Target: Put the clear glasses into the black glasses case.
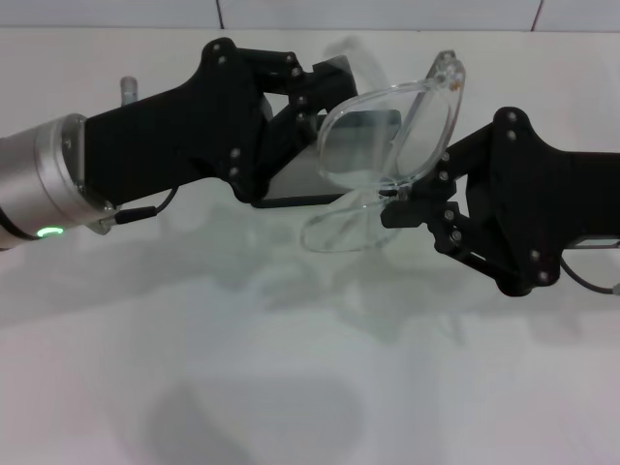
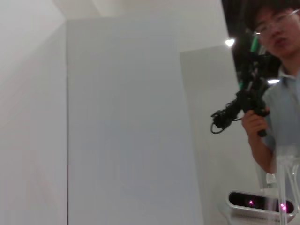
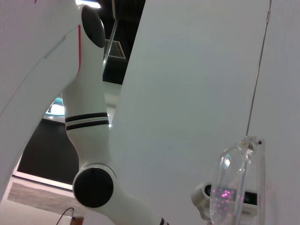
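In the head view both arms meet above the white table. My left gripper (image 1: pixel 308 108) comes in from the left and is shut beside the clear glasses, above the black glasses case (image 1: pixel 300 184), which lies open on the table, grey lining facing up. The clear glasses (image 1: pixel 387 136) hang upright above the case opening, lens overlapping it, the other lens below. My right gripper (image 1: pixel 399 207), reaching from the right, is shut on the glasses' bridge. The right wrist view shows part of the glasses (image 3: pixel 234 187), and the left wrist view shows a clear sliver (image 2: pixel 286 187) of them.
The white table (image 1: pixel 291 387) spreads below both arms, with a white wall behind. A small grey object (image 1: pixel 126 89) stands at the far left back. In the left wrist view a person (image 2: pixel 279 108) stands holding a black device.
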`<act>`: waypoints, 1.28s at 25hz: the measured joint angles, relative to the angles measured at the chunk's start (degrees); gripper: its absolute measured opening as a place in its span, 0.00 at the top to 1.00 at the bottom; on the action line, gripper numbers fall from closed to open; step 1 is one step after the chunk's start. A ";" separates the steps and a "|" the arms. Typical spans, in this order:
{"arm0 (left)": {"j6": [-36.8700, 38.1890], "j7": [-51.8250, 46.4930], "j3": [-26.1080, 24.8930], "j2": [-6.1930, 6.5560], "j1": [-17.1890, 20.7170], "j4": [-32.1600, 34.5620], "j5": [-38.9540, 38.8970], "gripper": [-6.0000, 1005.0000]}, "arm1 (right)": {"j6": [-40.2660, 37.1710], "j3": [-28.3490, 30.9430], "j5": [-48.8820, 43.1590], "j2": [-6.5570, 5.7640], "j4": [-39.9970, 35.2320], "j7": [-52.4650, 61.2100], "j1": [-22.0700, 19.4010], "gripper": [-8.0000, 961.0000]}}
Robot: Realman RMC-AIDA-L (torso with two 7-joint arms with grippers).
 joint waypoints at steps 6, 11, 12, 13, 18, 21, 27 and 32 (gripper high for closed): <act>2.10 -0.30 1.70 -0.08 -0.08 0.32 0.11 0.94 | 2.10 -0.01 0.03 0.04 0.11 0.03 0.00 0.95; 3.30 -2.00 4.36 -0.10 0.30 3.31 0.24 0.94 | 2.78 -0.09 -0.07 0.17 0.45 0.04 0.15 0.95; 3.29 -2.18 4.98 -0.08 0.49 3.93 0.02 0.94 | 2.78 -0.16 -0.09 0.17 0.49 0.03 0.15 0.95; 3.28 -2.21 5.44 -0.08 0.70 4.41 -0.04 0.94 | 2.77 -0.26 -0.10 0.17 0.51 0.03 0.15 0.95; 2.99 -1.59 4.26 -0.15 2.26 4.80 -1.31 0.94 | 1.74 -0.70 -0.11 0.17 0.24 0.04 -0.01 0.95; 2.01 -1.55 -0.23 -0.18 3.65 3.89 -2.71 0.93 | 0.85 -0.73 -0.12 0.15 0.08 0.04 -0.30 0.95; -0.07 -3.58 -5.38 0.59 6.52 3.67 -1.14 0.93 | 3.76 -0.08 -0.30 -0.55 -0.53 3.73 -0.37 0.95; -0.15 -7.66 -5.59 1.63 10.05 7.03 4.43 0.93 | 16.48 -0.04 -9.53 -3.94 -11.06 23.40 1.71 0.95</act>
